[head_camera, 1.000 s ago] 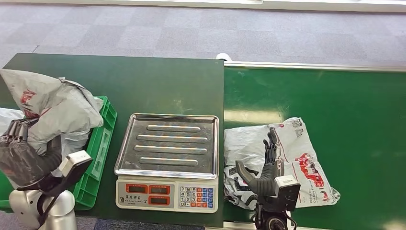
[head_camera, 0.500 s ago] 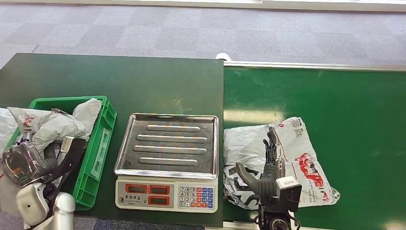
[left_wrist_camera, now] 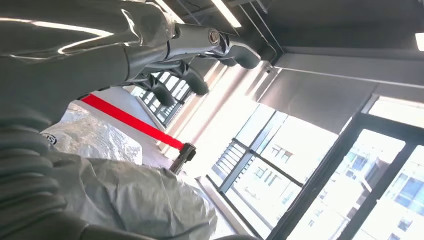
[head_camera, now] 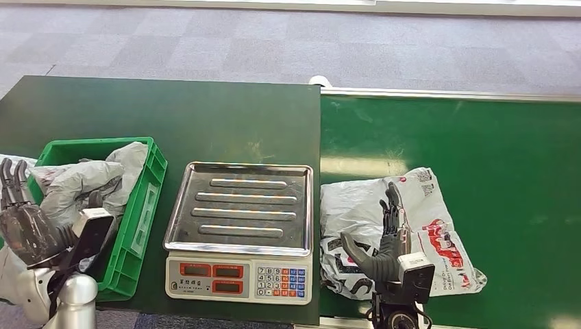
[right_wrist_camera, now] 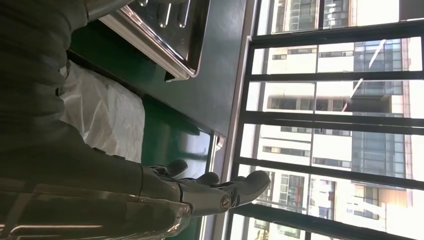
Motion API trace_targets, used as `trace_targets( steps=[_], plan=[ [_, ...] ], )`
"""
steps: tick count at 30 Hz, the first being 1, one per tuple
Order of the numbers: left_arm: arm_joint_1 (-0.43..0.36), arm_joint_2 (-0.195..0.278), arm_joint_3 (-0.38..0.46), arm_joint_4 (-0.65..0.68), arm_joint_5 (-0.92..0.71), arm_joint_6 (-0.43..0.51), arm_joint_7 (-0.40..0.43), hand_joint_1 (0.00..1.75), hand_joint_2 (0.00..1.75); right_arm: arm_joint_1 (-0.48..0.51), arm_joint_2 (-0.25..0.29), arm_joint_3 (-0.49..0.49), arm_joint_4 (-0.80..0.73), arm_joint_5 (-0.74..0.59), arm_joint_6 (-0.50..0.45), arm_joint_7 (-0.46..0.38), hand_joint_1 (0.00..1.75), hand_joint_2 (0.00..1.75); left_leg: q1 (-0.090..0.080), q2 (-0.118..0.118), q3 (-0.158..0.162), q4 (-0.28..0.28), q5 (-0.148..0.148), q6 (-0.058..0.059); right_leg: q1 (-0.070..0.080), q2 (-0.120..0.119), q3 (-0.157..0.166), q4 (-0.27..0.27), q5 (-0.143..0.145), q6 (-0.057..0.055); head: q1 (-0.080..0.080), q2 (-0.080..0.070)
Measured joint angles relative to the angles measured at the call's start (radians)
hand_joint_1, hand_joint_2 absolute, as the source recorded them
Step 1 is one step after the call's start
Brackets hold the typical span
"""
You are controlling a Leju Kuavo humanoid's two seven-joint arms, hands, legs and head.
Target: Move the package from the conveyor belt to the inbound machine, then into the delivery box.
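A parcel-sorting workplace: green conveyor belt (head_camera: 452, 137), weighing scale (head_camera: 240, 229), green crate (head_camera: 140, 205), grey carpet tiles (head_camera: 274, 48).

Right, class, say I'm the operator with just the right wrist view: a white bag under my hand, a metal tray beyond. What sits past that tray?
Observer: A green crate left of the scale, with a grey bag in it.
Operator: Is the left hand holding that bag?
Observer: No, the left hand is at the crate's near corner, fingers pointing up, holding nothing.
Operator: Any markings on my bag?
Observer: The white bag has red print towards its right end.
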Motion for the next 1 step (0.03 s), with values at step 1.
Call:
trace_targets(
  steps=[1],
  plan=[
    [0.0, -0.003, 0.002, -0.003, 0.009, 0.0, -0.008, 0.0, 0.0, 0.0, 0.0, 0.0, 0.0, 0.0, 0.0, 0.0, 0.0, 1.75, 0.0, 0.0, 0.0, 0.0, 0.0, 0.0, 0.0, 0.0, 0.0, 0.0, 0.0, 0.0, 0.0, 0.0]
  ],
)
